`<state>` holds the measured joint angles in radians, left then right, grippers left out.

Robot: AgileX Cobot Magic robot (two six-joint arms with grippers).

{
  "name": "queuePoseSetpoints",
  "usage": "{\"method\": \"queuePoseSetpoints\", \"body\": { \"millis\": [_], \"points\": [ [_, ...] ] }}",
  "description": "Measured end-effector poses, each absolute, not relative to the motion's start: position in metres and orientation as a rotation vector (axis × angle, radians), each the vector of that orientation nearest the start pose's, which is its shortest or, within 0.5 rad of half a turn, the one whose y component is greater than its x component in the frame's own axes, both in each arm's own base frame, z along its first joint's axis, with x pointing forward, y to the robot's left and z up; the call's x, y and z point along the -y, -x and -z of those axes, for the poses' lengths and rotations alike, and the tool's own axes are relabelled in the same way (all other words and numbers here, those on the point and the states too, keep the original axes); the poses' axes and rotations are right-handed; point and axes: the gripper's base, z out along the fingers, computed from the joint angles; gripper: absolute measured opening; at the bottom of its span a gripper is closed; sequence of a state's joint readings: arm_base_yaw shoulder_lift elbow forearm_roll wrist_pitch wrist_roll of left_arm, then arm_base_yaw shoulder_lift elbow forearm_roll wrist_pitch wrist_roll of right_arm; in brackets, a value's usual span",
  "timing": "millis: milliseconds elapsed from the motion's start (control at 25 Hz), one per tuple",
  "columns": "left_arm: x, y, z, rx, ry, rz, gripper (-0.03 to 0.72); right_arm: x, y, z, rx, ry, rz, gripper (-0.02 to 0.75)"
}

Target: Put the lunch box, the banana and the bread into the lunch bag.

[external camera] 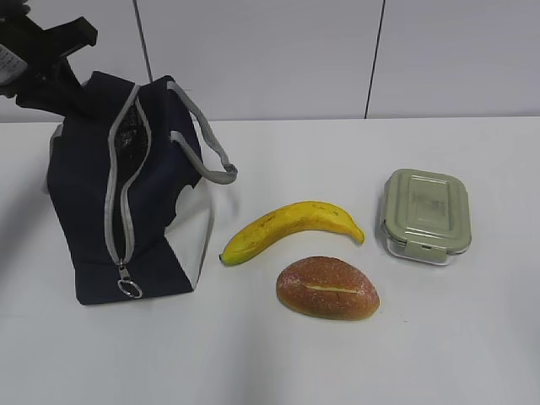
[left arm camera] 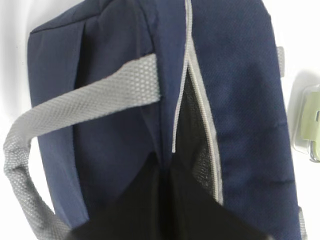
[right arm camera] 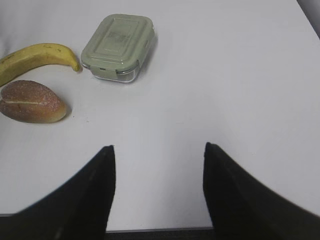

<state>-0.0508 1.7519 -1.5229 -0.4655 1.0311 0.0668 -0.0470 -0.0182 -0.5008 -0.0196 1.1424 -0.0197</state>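
The navy lunch bag point(external camera: 93, 211) is stood upright at the table's left with its grey zipper partly opened, while the yellow banana point(external camera: 291, 226), the slit bread point(external camera: 327, 288) and the green-lidded lunch box point(external camera: 425, 215) are laid to its right.

No legible text anywhere

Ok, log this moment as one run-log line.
left gripper: shut on lunch bag | right gripper: open, empty | banana, bread, lunch box: on table
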Motion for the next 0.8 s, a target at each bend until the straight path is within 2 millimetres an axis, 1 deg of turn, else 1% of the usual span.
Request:
{"method": "queuePoseSetpoints", "body": {
  "millis": [280, 480, 600, 680, 800],
  "points": [
    [0.054, -0.374, -0.304, -2.689, 0.047, 0.607, -0.003, 0.001, 0.011, -0.271, -2.107, -0.031, 0.061, 0.417],
    [0.055, -0.374, -0.304, -2.689, 0.047, 0.610, -0.003, -0.002, 0.011, -0.271, -2.107, -0.027, 0.019, 0.419],
    [0.055, -0.373, -0.304, -2.689, 0.043, 0.610, -0.003, -0.004, 0.012, -0.278, -2.098, -0.024, -0.006, 0.432],
    [0.055, -0.373, -0.305, -2.690, 0.041, 0.610, -0.003, -0.005, 0.003, -0.285, -2.116, -0.024, -0.032, 0.449],
    [0.055, -0.373, -0.305, -2.689, 0.043, 0.614, -0.003, -0.005, -0.017, -0.296, -2.160, -0.030, -0.057, 0.484]
  ]
}}
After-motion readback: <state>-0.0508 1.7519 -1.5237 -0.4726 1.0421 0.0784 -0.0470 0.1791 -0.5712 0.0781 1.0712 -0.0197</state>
